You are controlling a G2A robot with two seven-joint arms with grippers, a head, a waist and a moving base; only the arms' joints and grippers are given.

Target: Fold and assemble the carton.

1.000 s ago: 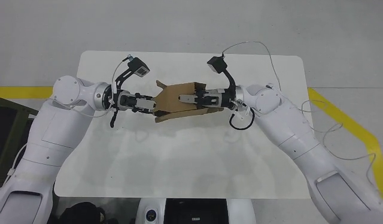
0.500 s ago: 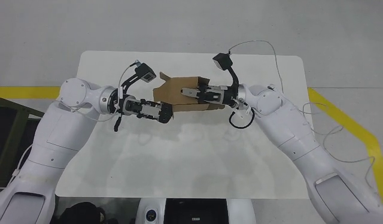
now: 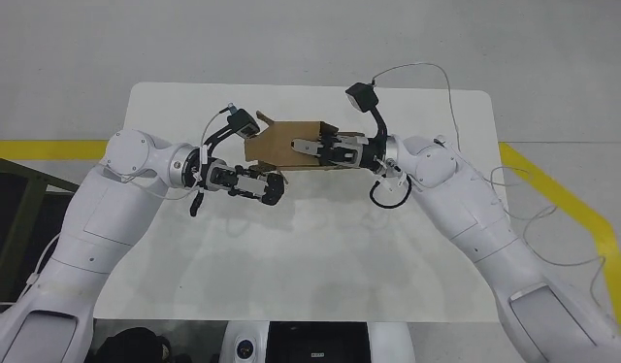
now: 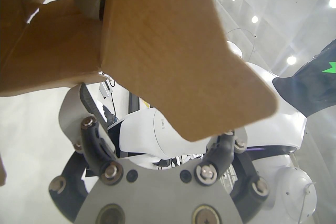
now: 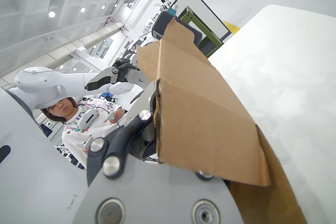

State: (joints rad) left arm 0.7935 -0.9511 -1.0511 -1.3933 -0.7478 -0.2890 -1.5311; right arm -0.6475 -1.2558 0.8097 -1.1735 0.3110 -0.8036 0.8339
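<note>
The partly opened brown carton (image 3: 281, 140) was held over the tabletop (image 3: 320, 256), near the middle of its far edge. The right gripper (image 3: 301, 149) was clamped on one carton wall. The left gripper (image 3: 274, 188) sat just beside the carton, toward the near edge, fingers spread and gripping nothing.

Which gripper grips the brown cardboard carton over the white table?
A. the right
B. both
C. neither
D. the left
A: the right gripper is clamped on a wall of the brown cardboard carton, while the left gripper stands open close by, not gripping it.
</note>
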